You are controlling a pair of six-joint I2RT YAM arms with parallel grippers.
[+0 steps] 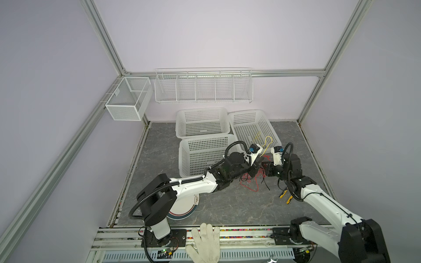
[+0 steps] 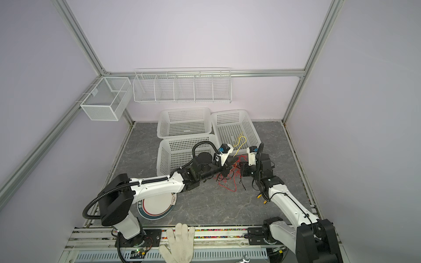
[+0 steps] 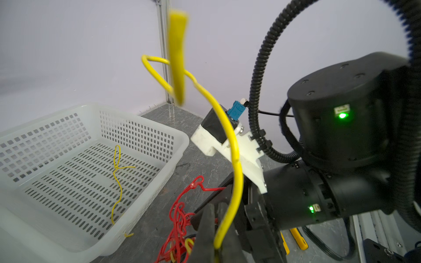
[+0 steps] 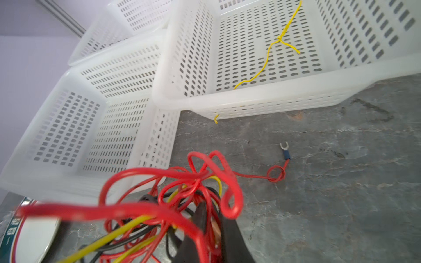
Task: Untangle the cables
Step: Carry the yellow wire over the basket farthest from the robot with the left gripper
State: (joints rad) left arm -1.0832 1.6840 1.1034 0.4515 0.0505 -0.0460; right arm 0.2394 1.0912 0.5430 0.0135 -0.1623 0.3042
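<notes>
1. Done, as I judged it: one yellow cable (image 4: 268,52) lay by itself on the floor of the far right basket (image 4: 250,100), clear of all the others (a short yellow tip showed outside the basket's near wall).
2. In hand: my left tool (image 3: 216,218) was clamped tight on a second yellow cable (image 3: 234,159). It rose from the jaws in a tall loop, in the air just in front of that basket. I could not tell whether its lower end was free of the knot.
3. My right tool (image 4: 216,225) had its jaws drawn close together with red strands between them. I read that as a grip on the tangle (image 4: 182,182), which sat between my two arms, low over the worktop (image 1: 227,205).
4. Left to do: the tangle held many red loops, some black strands and at least a little yellow, all wound through each other. One red end (image 4: 275,175) trailed onto the worktop to a small fork clip (image 4: 284,150), with a tight little loop just behind it.
5. The other two baskets (image 1: 202,109) (image 1: 205,136) showed no cable in them.
6. My judgement was that the task was early on, with one cable out, one being drawn out, and the red and black ones not yet separated.
</notes>
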